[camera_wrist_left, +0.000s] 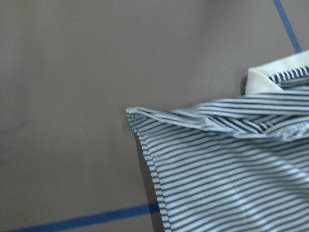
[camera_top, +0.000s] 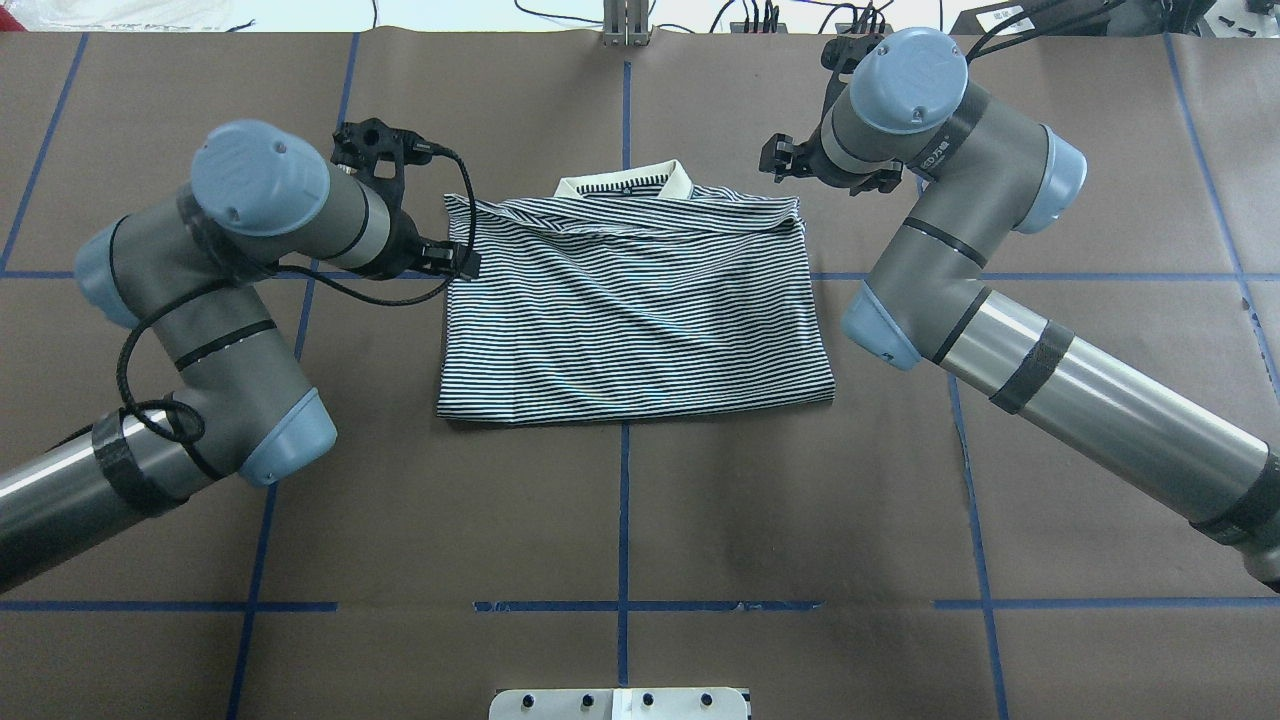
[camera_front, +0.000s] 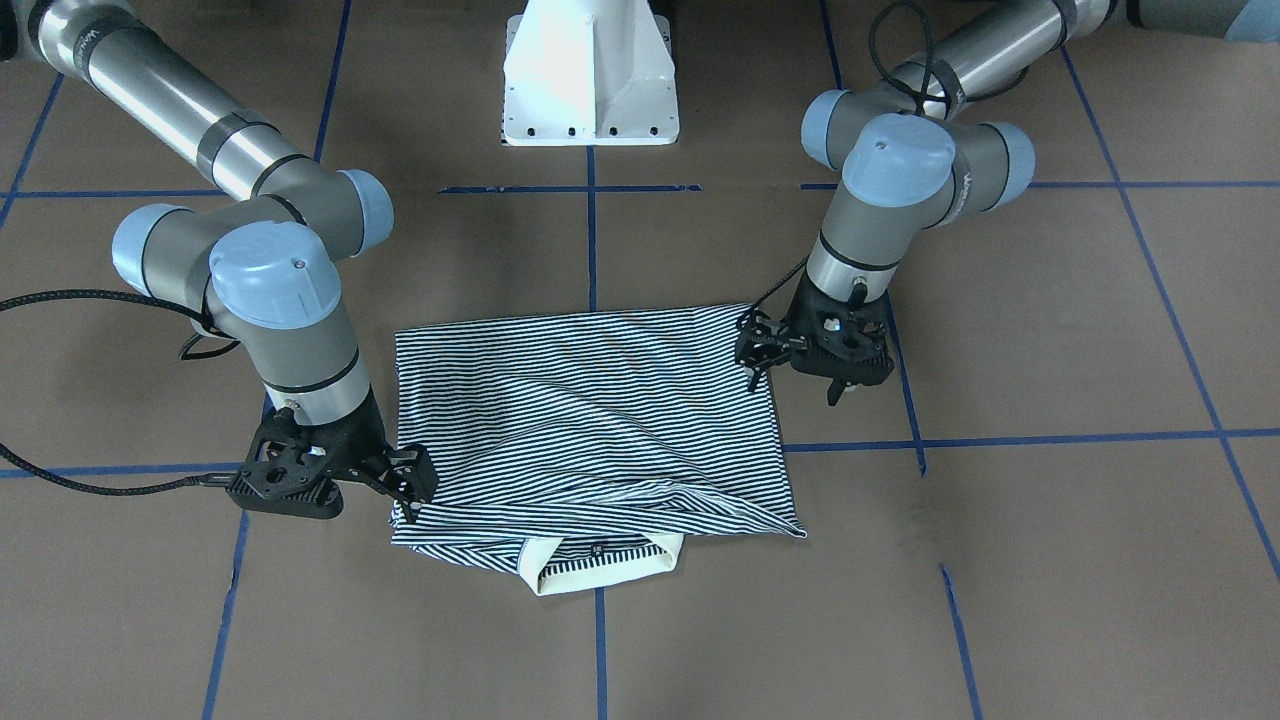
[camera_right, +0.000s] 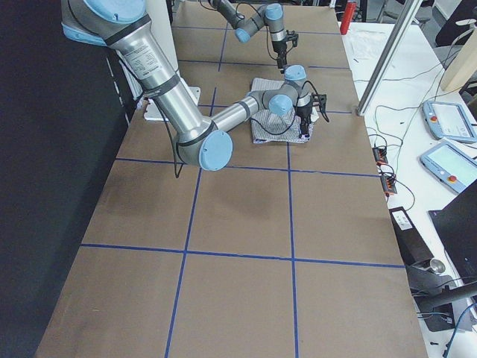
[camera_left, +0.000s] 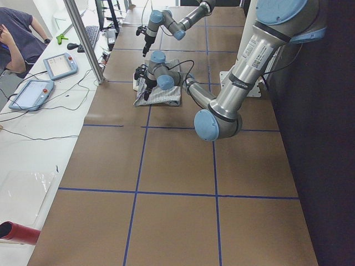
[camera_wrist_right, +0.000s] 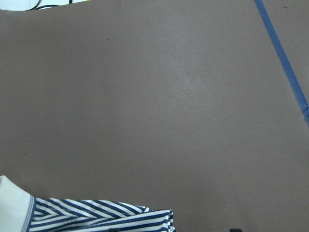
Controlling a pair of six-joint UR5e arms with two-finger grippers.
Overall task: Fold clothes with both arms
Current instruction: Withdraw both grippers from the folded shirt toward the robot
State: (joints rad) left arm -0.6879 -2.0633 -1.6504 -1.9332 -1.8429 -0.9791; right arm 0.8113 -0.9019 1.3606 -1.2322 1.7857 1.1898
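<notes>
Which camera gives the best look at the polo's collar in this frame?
Exterior front-facing: the collar lies on that camera's side, its whole opening visible. Overhead shows it whole but flatter; left wrist catches one corner, right wrist a sliver; in both side views it is too small to make out.

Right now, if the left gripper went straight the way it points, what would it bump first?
Most likely the striped shirt, at its side edge; how high the left gripper hangs is unclear.

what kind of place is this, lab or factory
Probably a robotics lab: the left arm and right arm work at a table gridded with blue tape, with teach pendants on a side bench.
</notes>
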